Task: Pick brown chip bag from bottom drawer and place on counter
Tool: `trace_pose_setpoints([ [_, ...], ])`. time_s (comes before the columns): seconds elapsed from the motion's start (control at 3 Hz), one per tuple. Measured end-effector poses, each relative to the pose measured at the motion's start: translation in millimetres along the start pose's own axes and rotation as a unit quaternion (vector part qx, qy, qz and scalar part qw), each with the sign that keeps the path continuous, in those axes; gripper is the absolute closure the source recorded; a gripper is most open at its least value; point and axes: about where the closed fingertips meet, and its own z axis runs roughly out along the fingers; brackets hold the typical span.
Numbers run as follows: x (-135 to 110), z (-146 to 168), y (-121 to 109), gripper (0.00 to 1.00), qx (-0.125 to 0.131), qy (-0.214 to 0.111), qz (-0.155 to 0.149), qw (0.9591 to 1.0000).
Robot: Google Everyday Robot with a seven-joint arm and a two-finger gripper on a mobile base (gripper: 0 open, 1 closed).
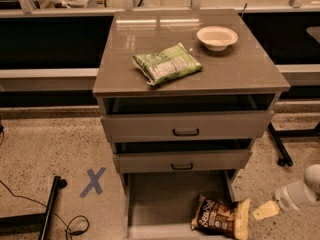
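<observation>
Your end effector (266, 210) hangs low over the speckled floor, outside the cabinet and below the tabletop's front right corner. Its tan tip points left toward the crinkly dark brown chip bag (221, 218) and sits just beside the bag's tan-yellow edge, apart from it. You cannot tell whether the end effector is spread or pressed together.

The brown chip bag lies flat in the wide grey bottom drawer (165, 199), which is pulled out. It sits in the drawer's front right corner with its right edge reaching over the drawer's right wall.

Above it, the 2 upper grey drawers with black handles (186, 126) each stand slightly open.

On the glossy grey-brown square tabletop (240, 74), a green-and-white snack bag (167, 64) lies near the middle, toward the front edge. A shallow white bowl (217, 37) stands toward the back right corner, well apart from that bag.

A blue tape X (93, 181) marks the floor to the left of the cabinet.
</observation>
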Motion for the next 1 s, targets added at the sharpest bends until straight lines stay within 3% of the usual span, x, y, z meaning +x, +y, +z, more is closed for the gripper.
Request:
trace_pose_setpoints([
  [0.33,1,4,1,0.0,-0.003,-0.001,0.005,1.0],
  [0.67,0,22,-5,0.0,-0.034,0.002,0.017,0.9993],
  [1.0,-1,63,-21,0.0,-0.078,-0.015,0.079,0.9937],
])
